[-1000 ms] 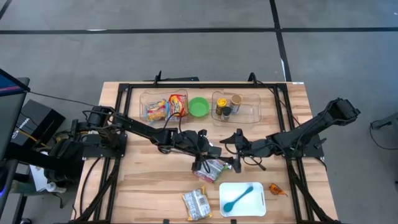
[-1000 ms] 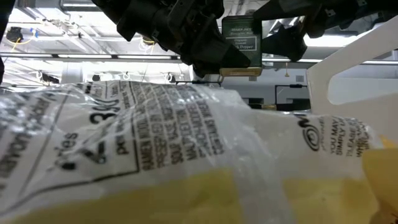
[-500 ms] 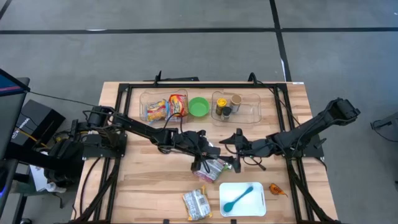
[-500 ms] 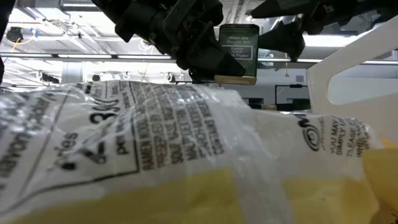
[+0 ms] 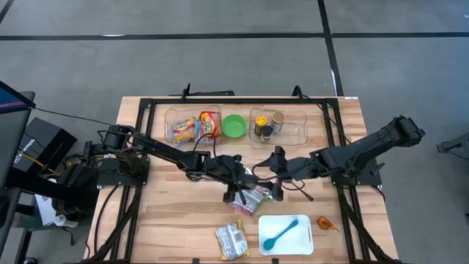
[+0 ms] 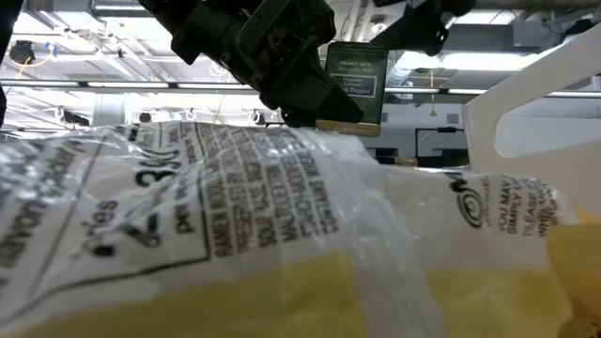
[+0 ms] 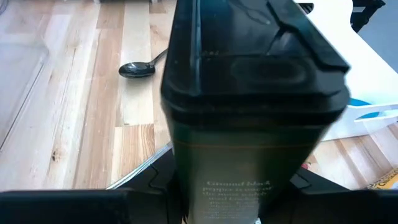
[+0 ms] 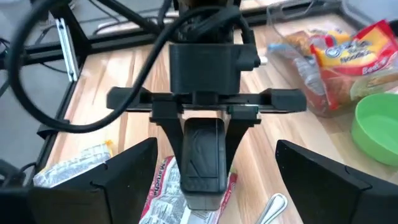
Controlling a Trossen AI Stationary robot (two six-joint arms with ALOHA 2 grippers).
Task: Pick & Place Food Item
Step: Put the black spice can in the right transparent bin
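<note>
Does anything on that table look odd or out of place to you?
One thing: a snack packet lies so close to the table-level camera that it fills most of that view. Otherwise it looks orderly: the left gripper holds a pepper tin upright above the table, and the right gripper waits open beside it.

Two matte black jointed arms, looping black cables, blocky black jaws

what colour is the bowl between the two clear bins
Bright green bowl, clearest in the high view.

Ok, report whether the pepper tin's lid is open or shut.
Shut: the pepper tin held in the left gripper shows its flip lid lying flat.
</note>
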